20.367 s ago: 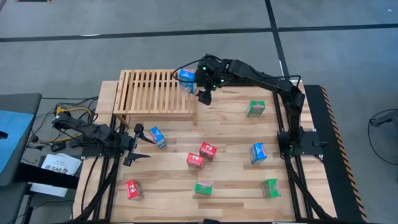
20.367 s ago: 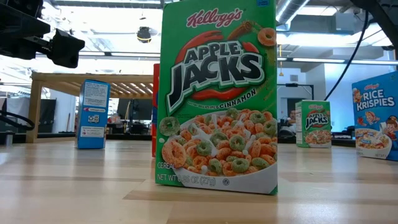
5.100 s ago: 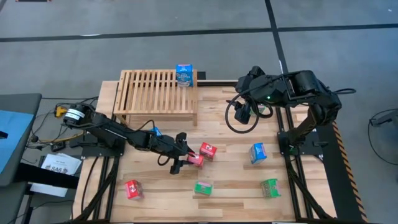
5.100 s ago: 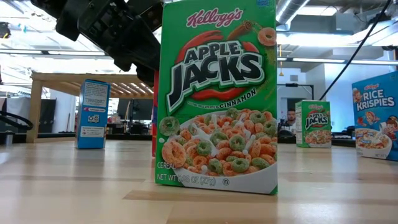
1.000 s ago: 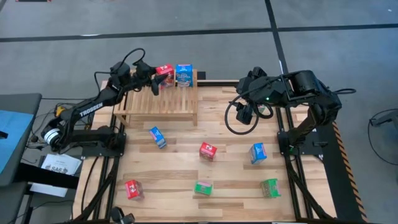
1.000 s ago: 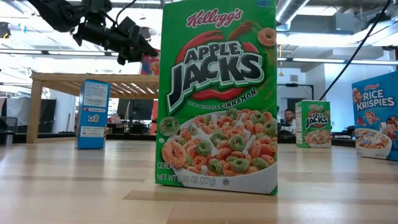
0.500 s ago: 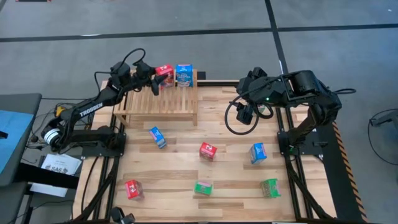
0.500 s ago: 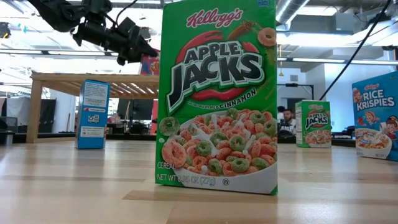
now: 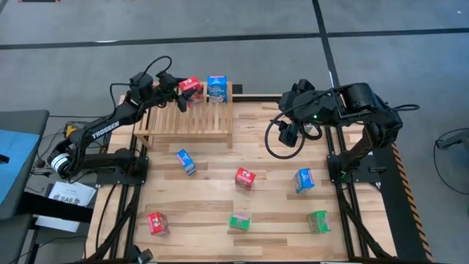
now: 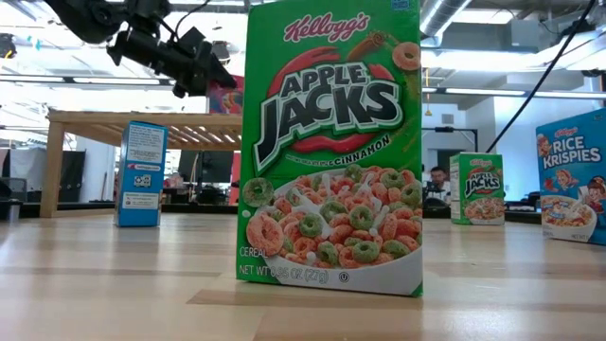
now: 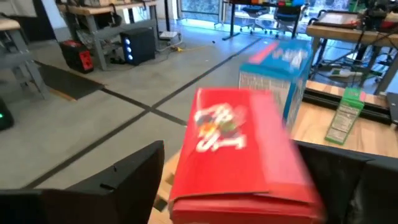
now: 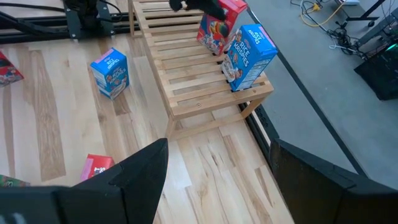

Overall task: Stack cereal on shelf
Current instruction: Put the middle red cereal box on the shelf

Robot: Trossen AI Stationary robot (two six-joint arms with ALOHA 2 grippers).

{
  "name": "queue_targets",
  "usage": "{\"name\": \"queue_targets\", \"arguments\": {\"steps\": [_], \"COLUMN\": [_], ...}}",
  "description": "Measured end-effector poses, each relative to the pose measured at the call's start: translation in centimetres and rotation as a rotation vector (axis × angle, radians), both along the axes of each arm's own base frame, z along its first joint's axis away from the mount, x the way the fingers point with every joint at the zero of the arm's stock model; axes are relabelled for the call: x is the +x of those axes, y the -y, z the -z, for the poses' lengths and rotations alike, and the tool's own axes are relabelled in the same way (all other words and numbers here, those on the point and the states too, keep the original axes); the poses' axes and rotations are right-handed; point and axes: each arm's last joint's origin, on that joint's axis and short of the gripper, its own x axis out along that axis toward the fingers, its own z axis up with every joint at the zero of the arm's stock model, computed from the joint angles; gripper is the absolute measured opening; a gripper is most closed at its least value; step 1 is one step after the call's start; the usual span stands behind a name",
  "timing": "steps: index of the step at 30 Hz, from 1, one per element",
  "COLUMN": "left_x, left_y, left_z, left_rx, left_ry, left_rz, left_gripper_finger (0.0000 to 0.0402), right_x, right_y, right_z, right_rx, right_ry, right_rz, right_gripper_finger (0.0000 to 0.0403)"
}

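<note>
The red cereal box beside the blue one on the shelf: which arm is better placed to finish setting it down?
The left. Its gripper holds the red cereal box over the shelf, beside the blue cereal box. The right gripper hangs open, apart from the shelf.

**Around the work area: floor, cables and a busy room**

Out beyond the plank table (image 9: pixel 278 220) lies grey floor (image 9: pixel 220 59), crossed by dark lines. To the table's left, a tangle of cables (image 9: pixel 80 136) beside a white printed sheet (image 9: pixel 69 196), with a blue pad (image 9: pixel 11 158) at the frame's edge. At table height, a person (image 10: pixel 438 178) shows in the room behind, under bright ceiling lights. The left wrist view catches a dark unit with blue lights (image 11: pixel 138 45) on the floor.
</note>
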Motion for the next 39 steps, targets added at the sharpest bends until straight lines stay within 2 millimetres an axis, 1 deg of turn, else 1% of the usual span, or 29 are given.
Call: {"name": "queue_targets", "arguments": {"steps": [9, 13, 16, 19, 24, 31, 33, 39], "left_x": [-1.3, -2.0, -2.5, -2.8, -2.6, -0.9, -0.3, 1.0], "left_y": [1.4, 2.4, 3.3, 4.4, 6.2, 7.6, 7.8, 7.8], "left_z": [-2.9, -4.1, -4.7, -5.0, -4.5, -2.9, -2.1, -0.1], "left_rx": [0.03, 0.06, 0.046, 0.028, -0.027, -0.122, -0.119, -0.117], "left_ry": [0.008, 0.055, 0.102, 0.109, 0.048, -0.052, -0.093, -0.179], "left_rz": [-0.06, -0.073, -0.045, 0.043, 0.194, 0.299, 0.292, 0.166], "left_gripper_finger": [0.0304, 0.0304, 0.0304, 0.0304, 0.0304, 0.0304, 0.0304, 0.0304], "right_x": [0.0, 0.0, 0.0, 0.0, 0.0, 0.0, 0.0, 0.0], "right_y": [0.0, 0.0, 0.0, 0.0, 0.0, 0.0, 0.0, 0.0], "right_z": [0.0, 0.0, 0.0, 0.0, 0.0, 0.0, 0.0, 0.0], "right_rx": [0.0, 0.004, 0.004, 0.006, 0.006, 0.006, 0.006, 0.006], "right_ry": [0.0, 0.002, 0.003, 0.004, 0.004, 0.003, 0.003, 0.003], "right_rz": [0.0, 0.003, 0.004, 0.005, 0.005, 0.004, 0.004, 0.004], "right_gripper_finger": [0.0306, 0.0306, 0.0306, 0.0306, 0.0306, 0.0306, 0.0306, 0.0306]}}
